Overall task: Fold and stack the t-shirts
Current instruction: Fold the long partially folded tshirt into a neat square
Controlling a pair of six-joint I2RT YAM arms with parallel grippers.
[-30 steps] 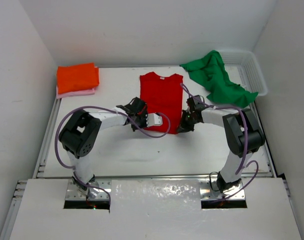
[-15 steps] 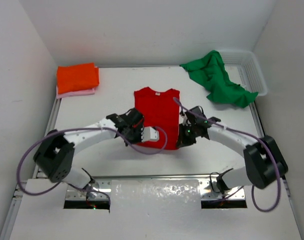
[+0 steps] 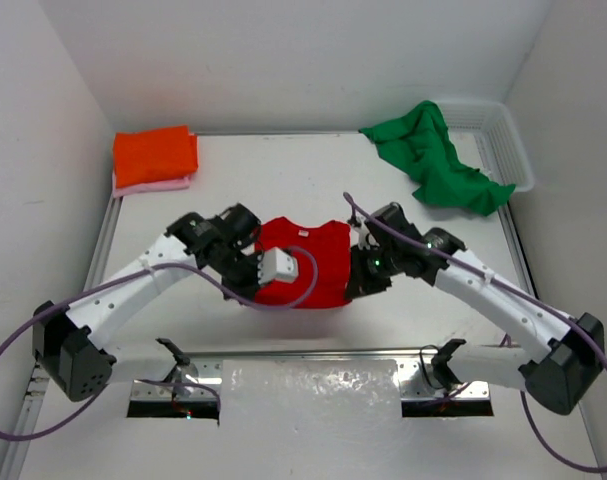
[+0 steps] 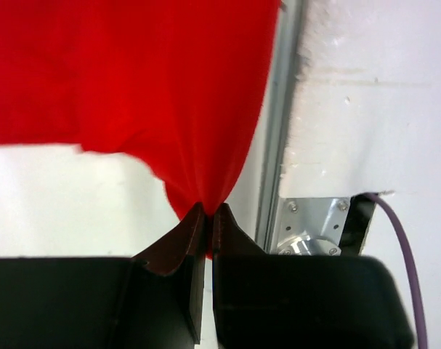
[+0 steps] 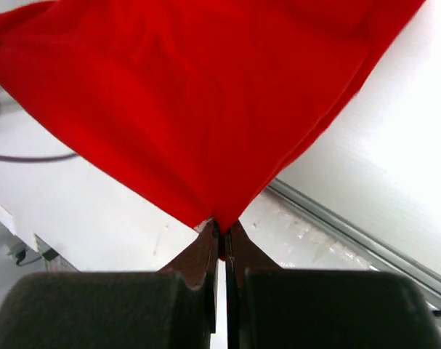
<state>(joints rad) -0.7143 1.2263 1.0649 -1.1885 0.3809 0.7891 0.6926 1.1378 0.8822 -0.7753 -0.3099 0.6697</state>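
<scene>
While both arms reach forward over the white table (image 3: 243, 190), the red t-shirt (image 3: 308, 255) is stretched between them at the middle of the table's near half, close to the metal rail along the near edge. In the left wrist view, the left gripper (image 4: 208, 212) has its dark fingers pressed together on a small pinch of the red cloth, which fans out wide and smooth away from the tips. The right gripper (image 5: 222, 231) does the same on the other side: its fingers are clamped tight on a corner of the fabric, and the shirt spreads up and away from them in a broad triangle. Whether the cloth between the two pinches rests on the table or hangs just above it cannot be told.

At the far left corner, the folded orange t-shirt (image 3: 155, 154) lies on top of the pink t-shirt (image 3: 153, 184), of which only a thin edge shows. At the far right, the green t-shirt (image 3: 433, 160) lies crumpled, partly on the table and partly draped against the white mesh basket (image 3: 503, 140).
</scene>
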